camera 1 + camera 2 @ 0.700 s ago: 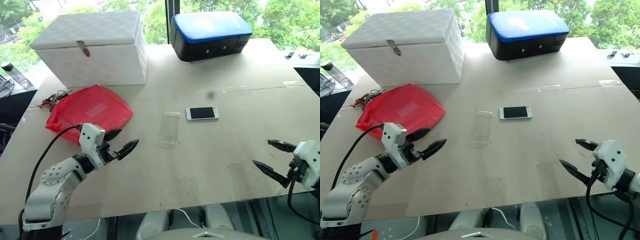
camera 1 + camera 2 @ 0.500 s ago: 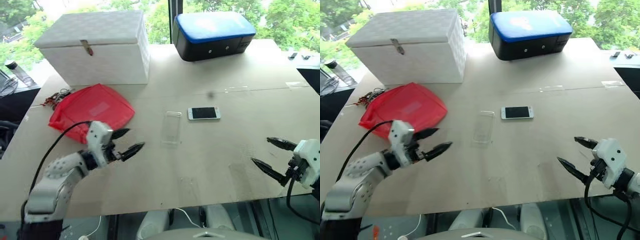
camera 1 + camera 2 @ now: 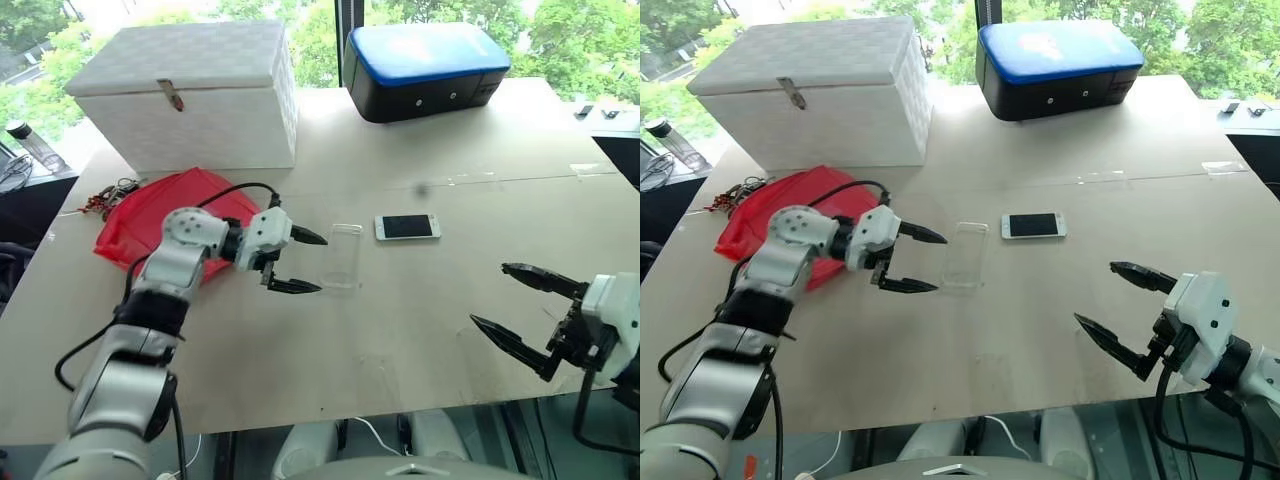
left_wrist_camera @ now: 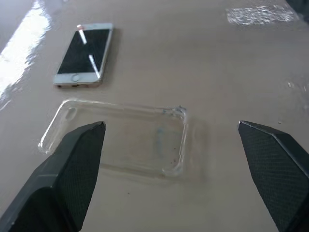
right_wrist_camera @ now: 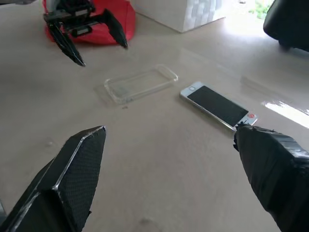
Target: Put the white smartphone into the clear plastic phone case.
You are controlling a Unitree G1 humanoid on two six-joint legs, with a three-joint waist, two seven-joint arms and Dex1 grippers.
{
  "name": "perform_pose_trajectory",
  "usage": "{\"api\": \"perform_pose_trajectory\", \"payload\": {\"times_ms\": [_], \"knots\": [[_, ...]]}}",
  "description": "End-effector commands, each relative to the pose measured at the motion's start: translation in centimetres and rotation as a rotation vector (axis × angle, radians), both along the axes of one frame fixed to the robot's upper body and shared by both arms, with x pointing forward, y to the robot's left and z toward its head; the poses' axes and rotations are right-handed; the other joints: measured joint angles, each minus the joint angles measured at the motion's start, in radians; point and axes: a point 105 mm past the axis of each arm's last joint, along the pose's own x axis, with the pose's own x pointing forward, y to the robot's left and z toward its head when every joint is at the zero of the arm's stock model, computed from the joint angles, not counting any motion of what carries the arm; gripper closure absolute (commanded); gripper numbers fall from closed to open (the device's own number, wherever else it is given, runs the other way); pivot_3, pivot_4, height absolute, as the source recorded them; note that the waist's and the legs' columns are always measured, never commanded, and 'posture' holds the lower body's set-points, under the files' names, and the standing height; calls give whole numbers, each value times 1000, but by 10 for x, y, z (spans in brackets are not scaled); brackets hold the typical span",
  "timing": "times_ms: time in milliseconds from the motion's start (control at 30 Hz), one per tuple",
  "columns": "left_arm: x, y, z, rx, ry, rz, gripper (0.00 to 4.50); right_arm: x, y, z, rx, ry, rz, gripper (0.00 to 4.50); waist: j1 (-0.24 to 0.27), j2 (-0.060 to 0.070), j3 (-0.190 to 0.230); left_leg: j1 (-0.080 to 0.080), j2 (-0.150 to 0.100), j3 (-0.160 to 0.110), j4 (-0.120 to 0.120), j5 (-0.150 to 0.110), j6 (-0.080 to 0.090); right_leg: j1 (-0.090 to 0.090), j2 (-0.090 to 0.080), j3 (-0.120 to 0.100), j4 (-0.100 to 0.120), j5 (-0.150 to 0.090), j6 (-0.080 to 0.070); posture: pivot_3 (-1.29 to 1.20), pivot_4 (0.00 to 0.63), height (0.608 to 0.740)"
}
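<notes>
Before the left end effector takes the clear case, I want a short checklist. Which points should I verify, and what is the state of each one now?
1. Left end effector open: ok, fingers spread wide.
2. Left end effector aimed at the clear plastic phone case: ok, beside the case, not touching.
3. Case empty, lying flat on the table, hollow side up: ok.
4. White smartphone apart from the case, screen up: ok.
5. Right end effector open, away from both: ok.
6. Red pouch clear of the case: ok.
</notes>
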Motion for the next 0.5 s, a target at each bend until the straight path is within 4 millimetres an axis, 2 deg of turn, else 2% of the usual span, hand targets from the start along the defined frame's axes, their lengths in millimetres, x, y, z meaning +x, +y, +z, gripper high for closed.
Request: {"api": "perform_pose_trajectory", "payload": {"times_ms": [33, 100, 200, 233, 367, 400, 500], "knots": [[8, 3, -3, 88, -32, -66, 279, -3, 3, 5, -11, -30, -18, 0, -8, -2, 1, 0, 0, 0, 0, 0, 0, -1, 0, 0, 0, 0, 0, 0, 150, 740], [11, 0, -3, 123, -15, -86, 760, -6, 4, 3, -14, -28, -29, 0, -15, -3, 2, -1, 0, 0, 0, 0, 0, -1, 0, 0, 0, 0, 0, 0, 150, 740], [8, -2, -15, 170, 10, -122, 2068, -7, 3, 3, -17, -38, -59, 0, -25, -3, 2, -4, 0, -1, 0, 0, 0, -4, 0, 0, 0, 0, 0, 0, 150, 740], [7, -2, -18, 178, 15, -130, 2356, -7, 3, 2, -19, -41, -67, 0, -28, -3, 2, -4, 0, 0, 0, 0, 0, -4, 0, 0, 0, 0, 0, 0, 150, 740], [5, -14, -30, 170, 51, -147, 4295, -6, 3, -1, -35, -45, -115, 0, -27, -3, 2, -4, 0, 0, 1, 0, 0, -4, 1, 1, 2, 0, 0, 0, 150, 740], [4, -15, -31, 161, 67, -142, 4416, -6, 4, -1, -36, -45, -116, 0, -26, -3, 2, -4, 0, 0, 2, 0, 0, -4, 1, 1, 2, 0, 0, 0, 150, 740], [3, -13, -33, 162, 118, -104, 4416, -7, 5, -1, -40, -48, -122, 0, -27, -3, 2, -4, 0, 0, 4, 0, 0, -3, 2, 1, 3, 0, 0, 0, 150, 740]]}}
